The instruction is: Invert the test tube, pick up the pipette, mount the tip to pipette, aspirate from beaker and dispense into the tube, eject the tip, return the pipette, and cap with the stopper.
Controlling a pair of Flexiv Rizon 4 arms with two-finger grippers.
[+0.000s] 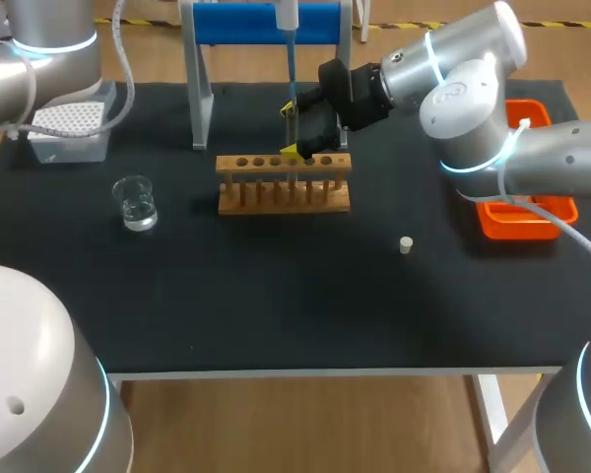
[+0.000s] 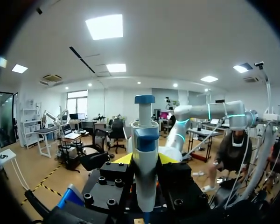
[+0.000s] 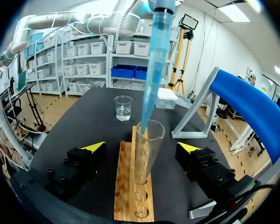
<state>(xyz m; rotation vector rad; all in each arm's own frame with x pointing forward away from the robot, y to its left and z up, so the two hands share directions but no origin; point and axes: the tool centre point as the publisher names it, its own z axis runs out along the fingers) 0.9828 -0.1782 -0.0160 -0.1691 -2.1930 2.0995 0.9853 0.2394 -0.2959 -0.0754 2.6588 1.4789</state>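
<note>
Pinching the pipette (image 2: pixel 144 154), left fingers (image 2: pixel 122 159); right fingers (image 3: pixel 94 146) spread astride test tube (image 3: pixel 147 154)

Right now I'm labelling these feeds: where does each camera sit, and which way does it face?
Head view: above, behind; looks down on the table; left arm, right arm show.
Left wrist view: on that wrist, faces the room; left claw shut on the pipette.
Right wrist view: on that wrist, faces across the table; open right claw flanks the test tube.
Shared: head and right wrist views both show the beaker.
</note>
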